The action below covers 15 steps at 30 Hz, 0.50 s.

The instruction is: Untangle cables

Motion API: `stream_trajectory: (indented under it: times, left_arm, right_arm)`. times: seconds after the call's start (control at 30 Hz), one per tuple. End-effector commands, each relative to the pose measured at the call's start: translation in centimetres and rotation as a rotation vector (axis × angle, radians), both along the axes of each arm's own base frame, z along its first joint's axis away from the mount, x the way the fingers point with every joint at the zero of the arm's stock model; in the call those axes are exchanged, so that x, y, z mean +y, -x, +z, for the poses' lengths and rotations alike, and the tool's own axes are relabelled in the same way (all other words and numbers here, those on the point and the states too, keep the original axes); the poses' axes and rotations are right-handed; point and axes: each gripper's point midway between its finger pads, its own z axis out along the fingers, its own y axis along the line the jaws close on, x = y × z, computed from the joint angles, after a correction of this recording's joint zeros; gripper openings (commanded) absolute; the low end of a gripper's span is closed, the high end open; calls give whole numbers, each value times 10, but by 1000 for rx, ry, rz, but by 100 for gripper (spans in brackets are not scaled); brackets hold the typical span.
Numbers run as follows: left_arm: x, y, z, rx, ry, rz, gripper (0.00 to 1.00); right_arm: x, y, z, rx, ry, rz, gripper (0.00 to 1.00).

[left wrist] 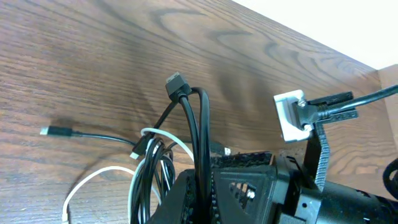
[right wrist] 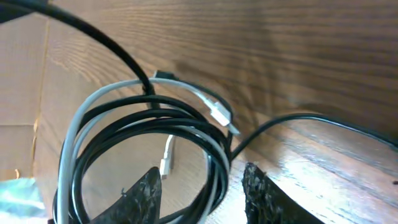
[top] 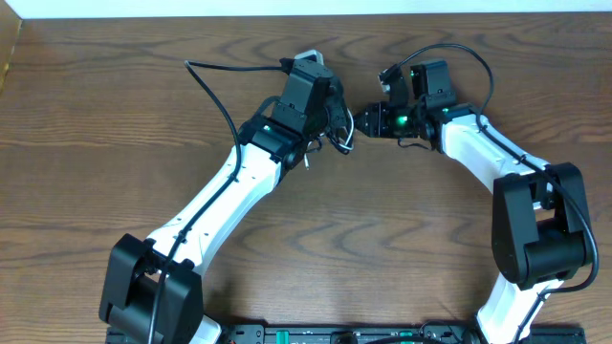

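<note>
L arm (top: 225, 196), R arm (top: 473, 143) nose-to-nose at cables (right wrist: 161, 121)

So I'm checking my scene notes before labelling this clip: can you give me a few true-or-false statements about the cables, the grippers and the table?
1. The black and white cables are looped together in one bundle. True.
2. The table is white plastic. False: it is brown wood grain.
3. The right gripper has its fingers apart. True.
4. The left gripper and the right gripper are at opposite ends of the table. False: they are close together near the middle of the far side.
5. A small plug end on a black cord lies on the table in the left wrist view. True.
</note>
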Motion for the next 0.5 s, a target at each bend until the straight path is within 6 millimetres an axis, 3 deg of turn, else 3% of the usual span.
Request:
stream_trajectory:
  times: [0.0,0.17,0.47]
  left_arm:
    - [-1,0,27,-66,30,-13,8]
    - [1,3,51,-106,83,7,7]
    - [7,13,106,-218,162,16,7]
  right_arm:
    - [11,6,4,-9,-23,49,40]
    - [24,12,-5,11,9,44,40]
    - [19,17,-77,279,61,-147,36]
